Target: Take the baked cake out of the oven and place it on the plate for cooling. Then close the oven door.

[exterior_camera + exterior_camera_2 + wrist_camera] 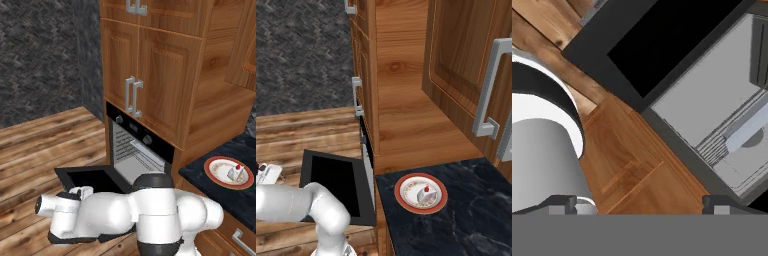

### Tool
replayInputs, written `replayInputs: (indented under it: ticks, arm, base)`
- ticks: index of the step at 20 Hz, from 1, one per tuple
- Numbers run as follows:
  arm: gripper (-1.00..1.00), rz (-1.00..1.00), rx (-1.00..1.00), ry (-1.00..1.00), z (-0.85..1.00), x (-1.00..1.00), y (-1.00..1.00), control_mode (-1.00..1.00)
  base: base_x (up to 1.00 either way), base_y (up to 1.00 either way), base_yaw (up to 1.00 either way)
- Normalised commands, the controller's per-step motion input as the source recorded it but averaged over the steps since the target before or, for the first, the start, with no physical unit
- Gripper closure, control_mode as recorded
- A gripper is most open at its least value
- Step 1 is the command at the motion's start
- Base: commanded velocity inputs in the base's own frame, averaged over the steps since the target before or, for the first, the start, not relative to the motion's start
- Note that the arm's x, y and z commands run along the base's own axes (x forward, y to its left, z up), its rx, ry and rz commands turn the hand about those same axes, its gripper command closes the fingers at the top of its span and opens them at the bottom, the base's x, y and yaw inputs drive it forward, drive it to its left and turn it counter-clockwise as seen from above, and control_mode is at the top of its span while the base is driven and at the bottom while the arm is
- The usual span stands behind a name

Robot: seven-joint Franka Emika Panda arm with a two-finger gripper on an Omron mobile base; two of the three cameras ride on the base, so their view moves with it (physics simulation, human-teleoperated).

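Cake sits on the plate, which rests on the dark marble desk to the right of the oven. We see the oven door hanging partly open and tilted above the wooden floor. Our jaws stand released and spread wide, grasping nothing, over the door's edge.
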Motion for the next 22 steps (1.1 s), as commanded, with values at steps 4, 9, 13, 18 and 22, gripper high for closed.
replayInputs:
  ticks: [4, 9, 13, 18, 22]
  arm:
    - [-1.0, -0.02, -0.05, -0.05, -0.43, 0.06, 0.21, -1.0]
    - [-1.0, -0.01, -0.04, 0.0, -0.3, 0.26, 0.29, -1.0]
    - [-1.0, 0.0, -0.06, 0.0, -0.31, 0.25, 0.31, -1.0]
    - [-1.0, 0.0, -0.08, 0.0, -0.42, 0.2, 0.19, -1.0]
    - [-1.0, 0.0, -0.07, 0.0, -0.44, 0.16, 0.08, -1.0]
  base:
    - [0.0, 0.0, 0.0]
    - [0.0, 0.0, 0.0]
    - [0.0, 0.0, 0.0]
    - [0.0, 0.0, 0.0]
    - [0.0, 0.0, 0.0]
